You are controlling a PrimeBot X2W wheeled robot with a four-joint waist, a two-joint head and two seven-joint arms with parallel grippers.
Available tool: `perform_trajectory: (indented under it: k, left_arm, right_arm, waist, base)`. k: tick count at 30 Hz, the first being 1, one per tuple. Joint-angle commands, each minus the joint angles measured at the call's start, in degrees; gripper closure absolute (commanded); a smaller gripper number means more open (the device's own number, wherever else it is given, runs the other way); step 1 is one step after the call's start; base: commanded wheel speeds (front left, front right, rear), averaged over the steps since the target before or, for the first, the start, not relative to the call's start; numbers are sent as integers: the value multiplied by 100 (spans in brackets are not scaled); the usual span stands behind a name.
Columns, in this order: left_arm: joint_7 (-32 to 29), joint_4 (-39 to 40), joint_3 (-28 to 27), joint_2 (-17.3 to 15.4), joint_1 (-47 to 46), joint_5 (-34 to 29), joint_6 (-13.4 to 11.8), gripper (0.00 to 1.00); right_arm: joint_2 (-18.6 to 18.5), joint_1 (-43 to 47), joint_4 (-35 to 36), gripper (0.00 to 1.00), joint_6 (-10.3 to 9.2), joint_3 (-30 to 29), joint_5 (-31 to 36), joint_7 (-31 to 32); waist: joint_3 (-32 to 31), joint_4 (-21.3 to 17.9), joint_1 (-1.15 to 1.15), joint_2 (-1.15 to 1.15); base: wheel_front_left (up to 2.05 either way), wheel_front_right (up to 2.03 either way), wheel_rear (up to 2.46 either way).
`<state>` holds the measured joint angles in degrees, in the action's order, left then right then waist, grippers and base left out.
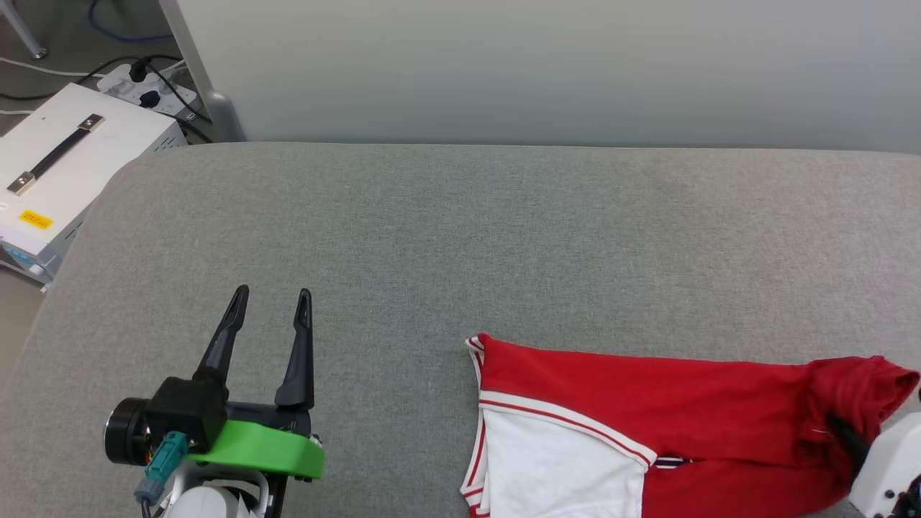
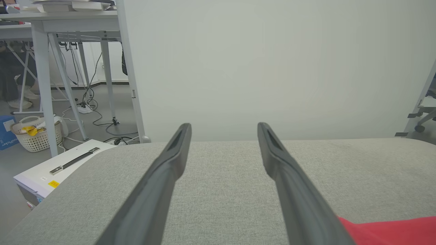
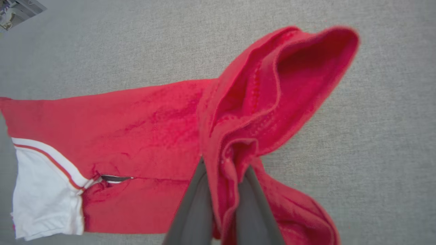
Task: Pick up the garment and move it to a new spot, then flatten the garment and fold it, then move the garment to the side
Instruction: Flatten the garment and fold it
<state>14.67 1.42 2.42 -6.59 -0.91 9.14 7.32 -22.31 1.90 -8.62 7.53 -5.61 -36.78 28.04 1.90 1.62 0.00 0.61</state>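
The garment [image 1: 647, 417], a red T-shirt with a white sleeve and striped trim, lies folded along the grey surface's near right. Its red hem end bunches up at the right, where my right gripper [image 1: 842, 432] is shut on it. From the right wrist camera the two dark fingers [image 3: 197, 207] pinch a fold of the garment [image 3: 143, 136] between them. My left gripper [image 1: 272, 296] hovers open over bare grey fabric at the near left, apart from the shirt. Its fingers [image 2: 170, 163] are spread wide, and a red corner of the garment [image 2: 391, 231] shows low at the right.
The grey padded surface [image 1: 460, 237] stretches wide toward a pale wall behind. A white box with a black handle [image 1: 65, 158] and a power strip with cables sit on the floor off its left corner. Desk legs and a basket [image 2: 34, 136] stand further left.
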Motion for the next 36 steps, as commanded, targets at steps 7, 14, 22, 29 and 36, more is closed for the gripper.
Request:
perform_trajectory:
  k: [7, 14, 22, 29, 36]
  left_arm:
    - [33, -46, 43, 25, 161, 51, 16, 0]
    - [33, -47, -71, -16, 90, 134, 16, 0]
    - [33, -69, -109, -85, 74, 134, 16, 0]
    - [33, -112, -16, -95, 20, 117, 16, 0]
    - [33, -126, -19, -82, 2, 122, 16, 0]
  right_arm:
    - [928, 80, 713, 100, -4, 176, 229, 505]
    - [1763, -44, 1035, 100, -4, 539, 503, 789]
    - [1939, -133, 1004, 100, -4, 1326, 216, 684]
    - [1942, -272, 492, 100, -4, 1825, 139, 322]
    - [1942, -499, 73, 0, -4, 2018, 77, -43]
  waist:
    - [-67, 124, 0, -61]
    - [-49, 297, 0, -61]
    - [-21, 439, 0, -61]
    - [39, 570, 0, -61]
    - [134, 617, 0, -61]
  base:
    - [0, 0, 0]
    - [0, 0, 0]
    - [0, 0, 0]
    - [0, 0, 0]
    - [0, 0, 0]
